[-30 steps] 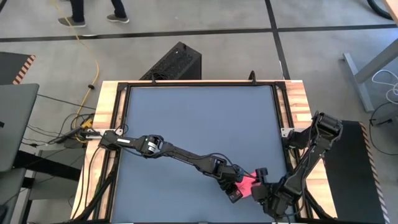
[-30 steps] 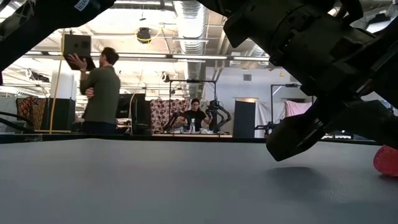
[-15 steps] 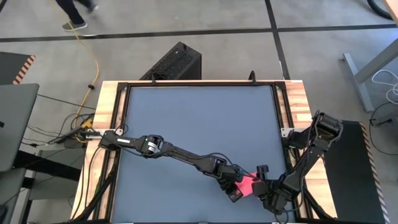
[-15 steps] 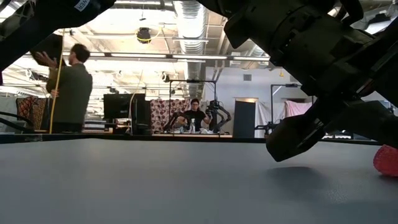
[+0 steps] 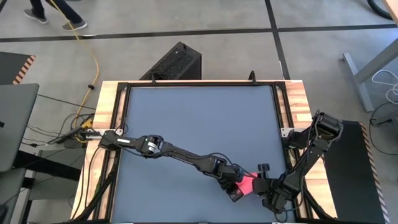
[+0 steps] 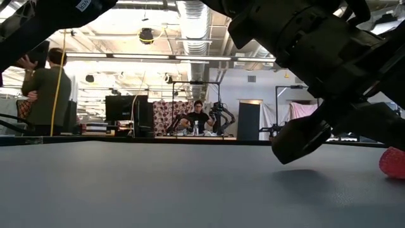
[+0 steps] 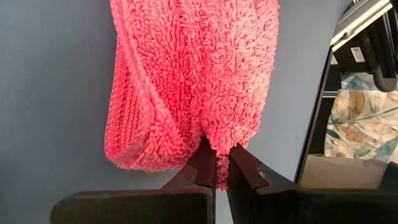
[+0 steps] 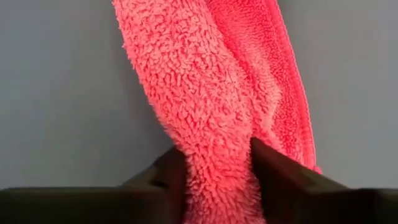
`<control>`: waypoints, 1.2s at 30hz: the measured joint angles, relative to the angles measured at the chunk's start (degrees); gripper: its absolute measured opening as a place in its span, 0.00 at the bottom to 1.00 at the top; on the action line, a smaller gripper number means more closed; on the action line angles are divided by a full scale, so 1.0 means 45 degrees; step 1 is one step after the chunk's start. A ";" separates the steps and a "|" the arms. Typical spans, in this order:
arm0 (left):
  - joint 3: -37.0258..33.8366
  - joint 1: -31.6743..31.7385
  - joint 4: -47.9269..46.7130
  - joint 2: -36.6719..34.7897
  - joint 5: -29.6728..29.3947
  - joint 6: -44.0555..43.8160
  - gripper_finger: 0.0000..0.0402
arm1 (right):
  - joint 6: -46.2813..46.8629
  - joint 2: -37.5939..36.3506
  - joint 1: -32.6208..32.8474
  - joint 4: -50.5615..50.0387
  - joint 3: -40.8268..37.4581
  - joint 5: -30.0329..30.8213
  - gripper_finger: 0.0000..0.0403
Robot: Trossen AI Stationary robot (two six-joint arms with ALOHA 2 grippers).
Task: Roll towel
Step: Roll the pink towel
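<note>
Cables [image 5: 68, 134] and a yellow cord [image 5: 94, 59] lay on the floor at the left of the high view, beside the dark grey bench [image 5: 199, 124]. From the bench's left edge the left arm [image 5: 174, 151] reached across toward the lower right. Its tool [image 5: 239, 188] was closed tight, the two fingers [image 7: 205, 165] pinching the hem of the towel [image 5: 248, 185]; the left wrist view showed the pink pile bunched above that pinch. The towel sat gathered into a small lump near the lower right corner of the bench, and in the low view only a pink edge [image 6: 393, 163] showed at the far right. Right of it, the right tool [image 5: 262, 187] met the cloth from the other side, its fingers [image 8: 280, 171] partly closed with a fold of towel [image 8: 217, 118] between them and pressing against both. In the low view a person [image 6: 47, 88] stood at the far left of the room.
</note>
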 joint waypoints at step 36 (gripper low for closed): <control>-0.0019 -0.1204 -0.1264 -0.1205 -0.4375 0.2733 0.16 | -0.0353 0.0000 -0.0682 0.1495 0.0000 -0.3437 0.11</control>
